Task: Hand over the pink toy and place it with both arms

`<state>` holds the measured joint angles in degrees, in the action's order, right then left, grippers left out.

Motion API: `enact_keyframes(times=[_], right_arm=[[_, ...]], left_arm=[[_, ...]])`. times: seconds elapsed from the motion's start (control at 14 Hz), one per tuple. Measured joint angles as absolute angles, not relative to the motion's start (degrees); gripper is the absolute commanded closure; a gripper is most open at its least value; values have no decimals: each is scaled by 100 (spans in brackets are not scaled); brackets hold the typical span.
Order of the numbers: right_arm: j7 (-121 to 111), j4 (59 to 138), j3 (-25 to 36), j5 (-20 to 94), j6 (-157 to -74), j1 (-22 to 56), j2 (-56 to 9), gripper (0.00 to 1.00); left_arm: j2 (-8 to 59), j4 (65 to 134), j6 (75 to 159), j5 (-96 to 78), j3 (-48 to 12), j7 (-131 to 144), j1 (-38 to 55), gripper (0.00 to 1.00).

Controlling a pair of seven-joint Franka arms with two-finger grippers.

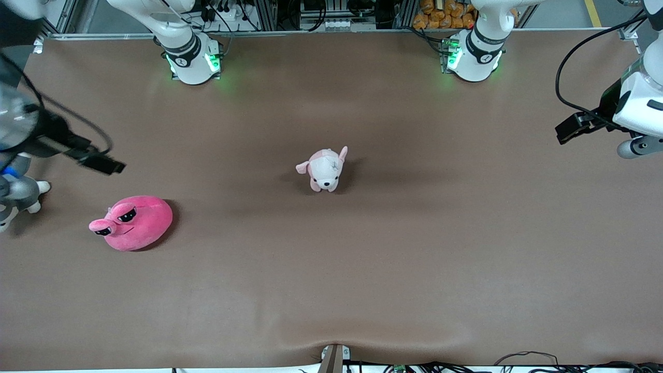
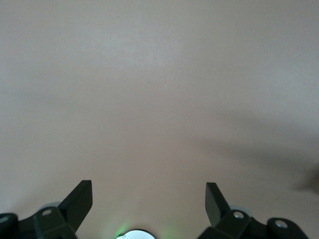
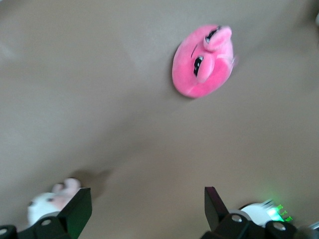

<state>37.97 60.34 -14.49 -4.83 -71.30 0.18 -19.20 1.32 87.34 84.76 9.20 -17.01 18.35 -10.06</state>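
The pink toy [image 1: 132,223] lies nearest the front camera, on the brown table [image 1: 362,269] toward the right arm's end, at about eight o'clock from the pale dog plush [image 1: 325,169] at mid-table. The right gripper [image 3: 147,209] hangs over the table with fingers spread wide, holding nothing. The left gripper [image 2: 148,204], equally wide and empty, waits over bare table

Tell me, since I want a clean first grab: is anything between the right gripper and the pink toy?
Nothing visible is. The right gripper, open, is up over bare table at the right arm's end, and the pink toy lies alone there. The grey-and-white plush and dog plush sit apart from it.
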Motion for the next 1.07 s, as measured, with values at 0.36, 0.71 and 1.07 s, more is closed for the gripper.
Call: enact_keyframes(times=[0.36, 0.71, 1.07], right_arm=[[1056, 6030, -1301, -982, -7050, -70, -1756, 0], [565, 6245, -1297, -214, -7112, -868, -1508, 0], [617, 8167, -1419, -93, -8233, -761, -259, 0]], left_arm=[[-131, 8825, 8347, 572, -1665, 1583, -1180, 0], [-620, 9298, 8341, 508, -839, 1582, -71, 0], [-1428, 10206, 8806, 351, -763, 1582, 101, 0]])
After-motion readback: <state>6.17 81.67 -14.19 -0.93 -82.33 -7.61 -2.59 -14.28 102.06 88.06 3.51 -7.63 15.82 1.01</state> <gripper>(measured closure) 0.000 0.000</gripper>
